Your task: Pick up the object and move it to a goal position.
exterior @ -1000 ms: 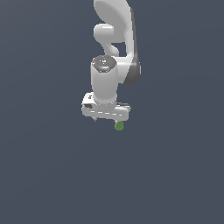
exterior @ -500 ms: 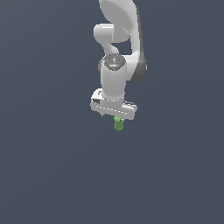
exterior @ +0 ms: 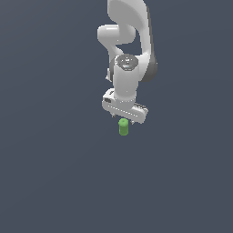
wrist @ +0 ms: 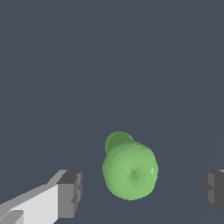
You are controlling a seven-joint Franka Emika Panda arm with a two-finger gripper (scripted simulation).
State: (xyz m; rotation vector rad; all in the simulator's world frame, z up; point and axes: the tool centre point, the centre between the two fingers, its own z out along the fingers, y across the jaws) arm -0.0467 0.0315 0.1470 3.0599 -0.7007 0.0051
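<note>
The gripper (exterior: pixel 124 119) hangs from the white arm (exterior: pixel 129 41) with its jaws spread wide. In the wrist view the green cylinder (wrist: pixel 130 169) sits between the two fingertips (wrist: pixel 70 194), with a clear gap on each side, touching neither. In the exterior view the cylinder (exterior: pixel 123 127) stands upright just under the gripper, near the middle of the plain grey surface (exterior: pixel 50 173), well away from its edges.
</note>
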